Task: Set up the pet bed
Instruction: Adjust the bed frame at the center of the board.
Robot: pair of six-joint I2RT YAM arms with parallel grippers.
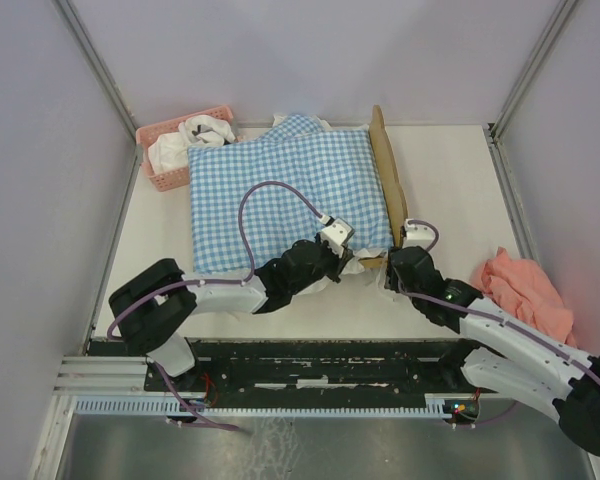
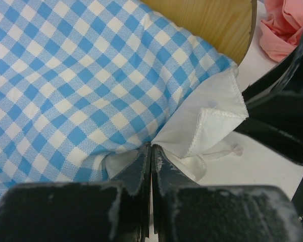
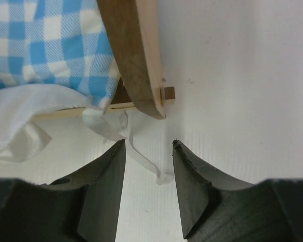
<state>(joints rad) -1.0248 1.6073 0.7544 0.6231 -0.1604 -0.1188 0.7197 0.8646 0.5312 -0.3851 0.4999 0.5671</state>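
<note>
The pet bed (image 1: 385, 175) sat on the counter (image 1: 450, 190) under the blue checked bedding (image 1: 290, 180). The left hand (image 2: 150, 156) was clenched on the bedding's white frill (image 2: 212, 118), and the right hand (image 3: 149, 151) was released, fingers apart by the bed's near corner. I think the frill should be tugged gently and flat so the light bed does not slide.

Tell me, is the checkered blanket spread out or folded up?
Spread out: the gingham bedding lies flat across the pet bed, covering most of it.

Gingham bedding (image 1: 280, 190), pink basket (image 1: 170, 126) — white cloth (image 1: 195, 140) inside, salmon cloth (image 1: 525, 290)
</note>
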